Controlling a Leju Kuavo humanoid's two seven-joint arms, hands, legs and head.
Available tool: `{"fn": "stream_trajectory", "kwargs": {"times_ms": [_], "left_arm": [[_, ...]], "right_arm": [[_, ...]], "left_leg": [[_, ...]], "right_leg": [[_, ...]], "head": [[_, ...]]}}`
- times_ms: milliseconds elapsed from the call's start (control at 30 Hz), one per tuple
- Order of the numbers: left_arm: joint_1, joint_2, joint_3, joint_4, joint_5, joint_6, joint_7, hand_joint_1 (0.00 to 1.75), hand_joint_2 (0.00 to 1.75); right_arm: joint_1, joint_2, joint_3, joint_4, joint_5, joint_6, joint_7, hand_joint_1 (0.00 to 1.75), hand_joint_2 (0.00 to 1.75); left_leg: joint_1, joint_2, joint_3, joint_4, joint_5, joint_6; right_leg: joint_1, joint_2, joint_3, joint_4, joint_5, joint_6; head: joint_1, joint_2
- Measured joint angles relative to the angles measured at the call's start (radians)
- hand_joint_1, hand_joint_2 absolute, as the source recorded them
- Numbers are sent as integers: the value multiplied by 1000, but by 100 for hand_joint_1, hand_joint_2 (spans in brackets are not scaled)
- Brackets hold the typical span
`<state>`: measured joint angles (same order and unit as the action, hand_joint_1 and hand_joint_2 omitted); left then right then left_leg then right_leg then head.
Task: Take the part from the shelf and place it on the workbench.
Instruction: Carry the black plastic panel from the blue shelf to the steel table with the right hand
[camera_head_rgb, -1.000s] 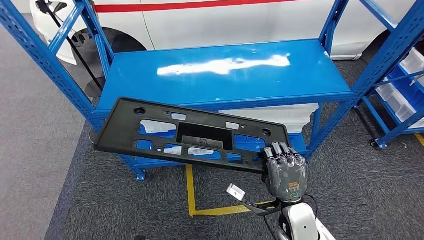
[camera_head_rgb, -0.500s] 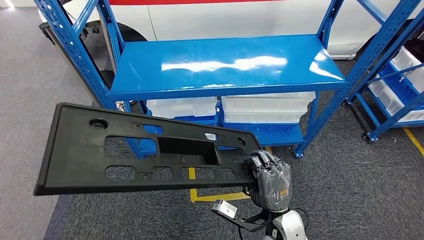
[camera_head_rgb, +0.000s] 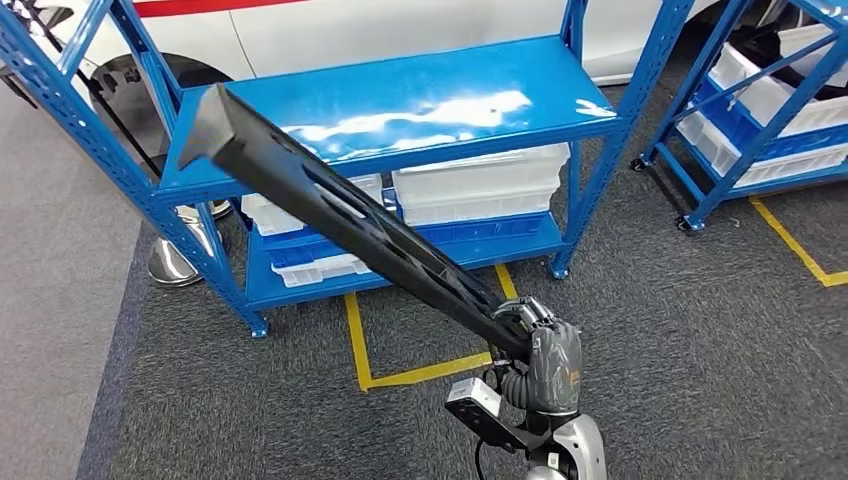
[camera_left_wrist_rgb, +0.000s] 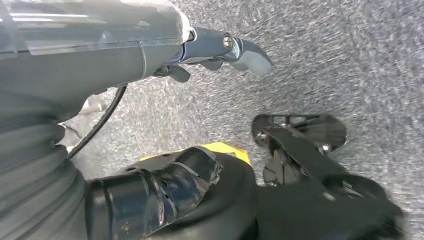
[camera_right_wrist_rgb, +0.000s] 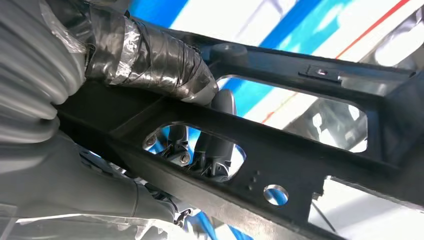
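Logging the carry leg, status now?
Right hand grips black panel at one end. Left hand hangs over carpet, holding nothing. Blue shelf close ahead.

The long part (camera_head_rgb: 340, 215) looks like matt black plastic — dull, faintly sheened along its edge. The shelf (camera_head_rgb: 400, 105) is glossy blue painted metal, glare streaking its top. White bins (camera_head_rgb: 480, 185) look like translucent plastic; the floor (camera_head_rgb: 700, 340) — rough grey carpet.

Black plastic part (camera_head_rgb: 330, 205), matte, pierced with cut-outs. Dark grey right robot hand (camera_head_rgb: 545, 355) with a small orange label. Glossy blue shelf (camera_head_rgb: 400, 105) with white glare streaks; translucent white bins (camera_head_rgb: 480, 185) beneath. Speckled dark grey carpet (camera_head_rgb: 700, 330) crossed by yellow tape lines (camera_head_rgb: 400, 375). White car body (camera_head_rgb: 400, 30) with red stripe.
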<state>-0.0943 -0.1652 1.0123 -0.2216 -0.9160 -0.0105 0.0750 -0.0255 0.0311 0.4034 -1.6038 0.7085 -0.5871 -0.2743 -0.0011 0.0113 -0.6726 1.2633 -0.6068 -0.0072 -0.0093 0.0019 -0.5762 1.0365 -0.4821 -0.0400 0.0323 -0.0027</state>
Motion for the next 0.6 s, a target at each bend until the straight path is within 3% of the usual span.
{"fn": "stream_trajectory", "kwargs": {"times_ms": [33, 67, 100, 167, 233, 267, 333, 400, 467, 500, 533, 567, 600], "left_arm": [[0, 0, 2, 0, 0, 0, 0, 0, 175], [1, 0, 3, 0, -1, -1, 0, 0, 175], [1, 1, 4, 0, -2, -1, -1, 0, 175], [3, 3, 7, 0, -6, -2, -2, 0, 175], [4, 5, 10, 0, -8, -3, -4, 0, 175], [3, 6, 11, 0, -8, -3, -4, 0, 175], [0, 6, 12, 0, -9, -5, -5, 0, 175], [1, 6, 12, 0, -10, -6, -5, 0, 175], [3, 6, 12, 0, -11, -7, -6, 0, 175], [3, 7, 12, 0, -12, -8, -6, 0, 175], [3, 7, 13, 0, -12, -8, -6, 0, 175], [3, 7, 13, 0, -13, -9, -6, 0, 175], [3, 7, 13, 0, -14, -10, -6, 0, 175]], "right_arm": [[0, 0, 3, 0, -37, 17, -11, 171, 175], [1, 1, 6, 0, -71, 33, -22, 171, 175], [0, 1, 9, 0, -101, 48, -31, 171, 175], [-1, 3, 18, 0, -150, 73, -46, 171, 175], [-4, 5, 29, 0, -180, 88, -56, 171, 175], [-5, 6, 33, 0, -189, 93, -59, 171, 175], [-5, 7, 38, 0, -206, 99, -65, 171, 175], [-7, 7, 41, -1, -228, 108, -73, 171, 175], [-10, 7, 49, -1, -253, 116, -80, 171, 175], [-10, 7, 53, 0, -263, 118, -83, 171, 175], [-9, 7, 56, 0, -271, 120, -84, 171, 175], [-9, 7, 58, 0, -275, 121, -85, 171, 175], [-9, 7, 60, 1, -277, 121, -86, 171, 175]], "left_leg": [[0, -2, -9, 30, -5, 1], [0, -3, 0, 23, 10, 3], [0, -8, 27, -19, 39, 7], [0, -42, 104, -156, 95, 20], [-1, -75, 150, -242, 112, 27], [-2, -77, 156, -254, 109, 28], [-1, -58, 158, -269, 114, 33], [3, -35, 160, -284, 125, 44], [2, -11, 157, -287, 129, 52], [1, 2, 153, -285, 129, 53], [1, 14, 150, -282, 129, 53], [1, 25, 148, -279, 127, 51], [2, 36, 147, -275, 125, 49]], "right_leg": [[2, 9, -5, 1, 4, 0], [3, 19, -10, 2, 7, 0], [5, 29, -13, 3, 10, 1], [6, 49, -17, 4, 16, 6], [4, 67, -23, 4, 23, 15], [3, 76, -26, 4, 28, 21], [3, 85, -33, 7, 31, 31], [6, 57, -55, 50, 0, 39], [4, 20, -107, 164, -66, 47], [0, 13, -133, 223, -91, 51], [-3, 9, -149, 261, -101, 55], [-6, 5, -146, 262, -92, 58], [-9, -2, -126, 228, -67, 61]], "head": [[0, 0], [0, 0], [0, 0], [0, 0], [0, 0], [0, 0], [0, 0], [2, 0], [4, 0], [4, 0], [4, 0], [4, 0], [4, 0]]}}
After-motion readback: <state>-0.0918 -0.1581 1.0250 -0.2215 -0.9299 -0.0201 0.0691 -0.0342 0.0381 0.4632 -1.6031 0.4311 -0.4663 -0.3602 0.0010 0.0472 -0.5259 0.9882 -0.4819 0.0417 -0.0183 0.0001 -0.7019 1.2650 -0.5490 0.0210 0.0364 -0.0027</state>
